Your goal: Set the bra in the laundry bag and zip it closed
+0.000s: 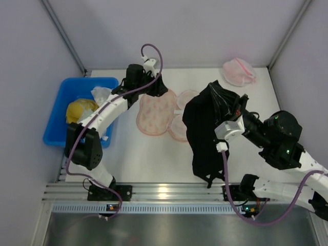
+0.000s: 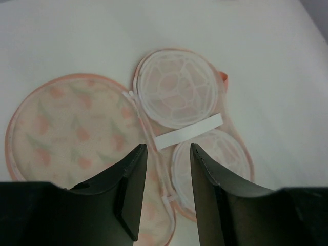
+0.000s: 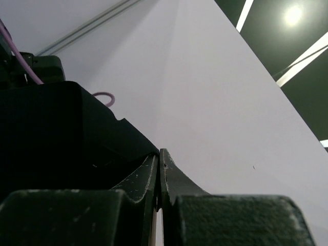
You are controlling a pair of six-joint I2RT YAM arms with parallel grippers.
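The laundry bag (image 1: 154, 117) lies open on the white table, its peach patterned half to the left and two white mesh cups (image 1: 183, 102) to the right. In the left wrist view the bag (image 2: 77, 128) fills the frame under my left gripper (image 2: 165, 148), which is open and empty well above the bag. In the top view the left gripper (image 1: 154, 87) sits at the bag's far end. My right gripper (image 1: 224, 102) is shut on the black bra (image 1: 202, 133), which hangs in the air right of the bag. The right wrist view shows the shut gripper (image 3: 160, 154) beside black fabric (image 3: 61, 133).
A blue bin (image 1: 61, 136) at the left holds a yellow cloth lump (image 1: 79, 110) and white cloth (image 1: 100, 94). A pink-and-white mesh bundle (image 1: 239, 72) lies at the back right. White walls enclose the table. A white label strip (image 2: 188, 131) crosses the bag's inner cups.
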